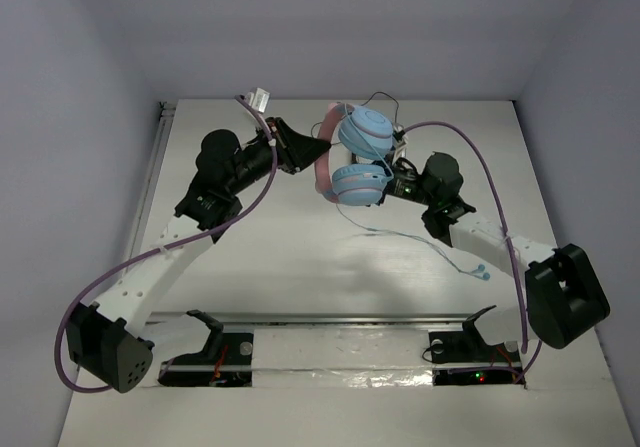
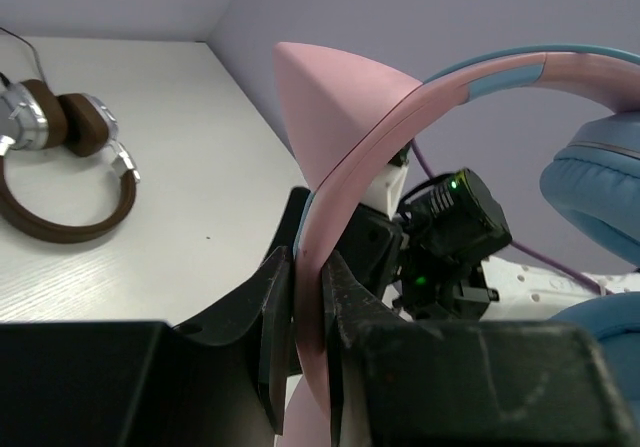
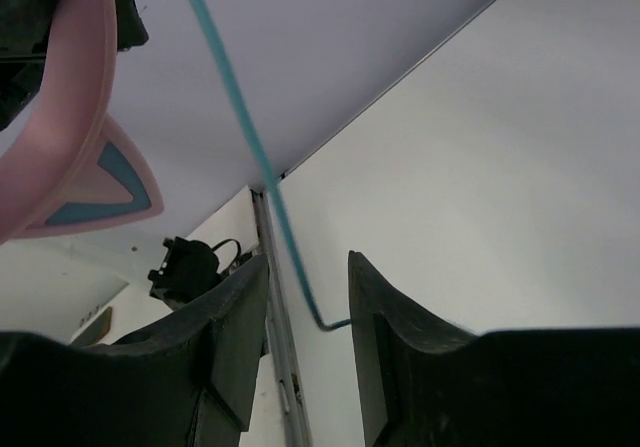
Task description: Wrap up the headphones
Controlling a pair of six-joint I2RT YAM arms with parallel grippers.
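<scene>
Wrapping step, mid-course. The left hand [image 2: 305,332] pinches the pink headband [image 2: 350,157], holding the headphones [image 1: 360,157] aloft over the far middle of the desk [image 1: 300,267]. The right hand [image 3: 308,297] is spread, the thin blue cable [image 3: 235,107] passing loose through its gap. Next move, as judged: regrip the cable and wind it around the headphones.

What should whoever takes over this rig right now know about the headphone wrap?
Left gripper: shut on the pink headband, holding the headphones raised above the table.
Right gripper: open, holding nothing; the cable runs past its fingers.
Done: headphones picked up.
Left: the cable trails loose onto the table with part of it already across the ear cups, so the rest of the wrap remains.
</scene>
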